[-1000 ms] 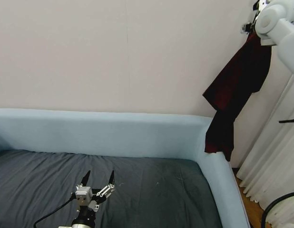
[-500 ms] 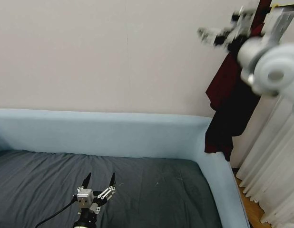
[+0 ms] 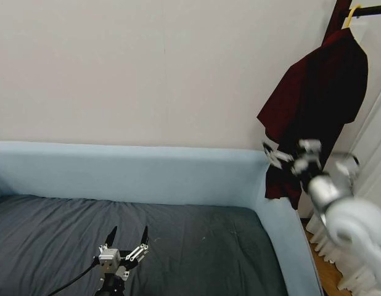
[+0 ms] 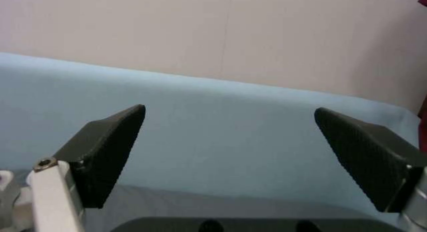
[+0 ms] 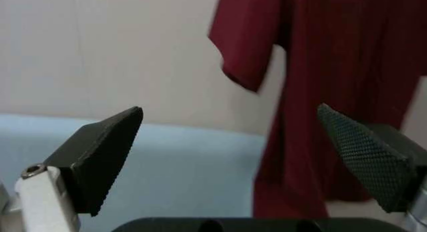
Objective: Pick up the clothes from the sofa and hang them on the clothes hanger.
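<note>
A dark red garment [image 3: 320, 105] hangs from a yellow hanger [image 3: 351, 11] on a dark stand at the upper right, and its hem drops past the sofa's corner. My right gripper [image 3: 272, 154] is open and empty, level with the garment's lower part and in front of it. In the right wrist view, the garment [image 5: 333, 91] hangs beyond the spread fingers [image 5: 100, 157]. My left gripper [image 3: 127, 235] is open and empty, low over the sofa seat. Its wrist view looks at the backrest [image 4: 227, 142].
The sofa has a light blue backrest [image 3: 129, 172], a light blue right arm [image 3: 289, 234] and a dark grey seat [image 3: 55, 240]. White curtains [image 3: 363, 191] hang at the far right behind the stand. A plain wall rises behind the sofa.
My right arm has come down from the hanger to in front of the garment's lower part. The garment now hangs free of the gripper. The left gripper has sunk slightly.
</note>
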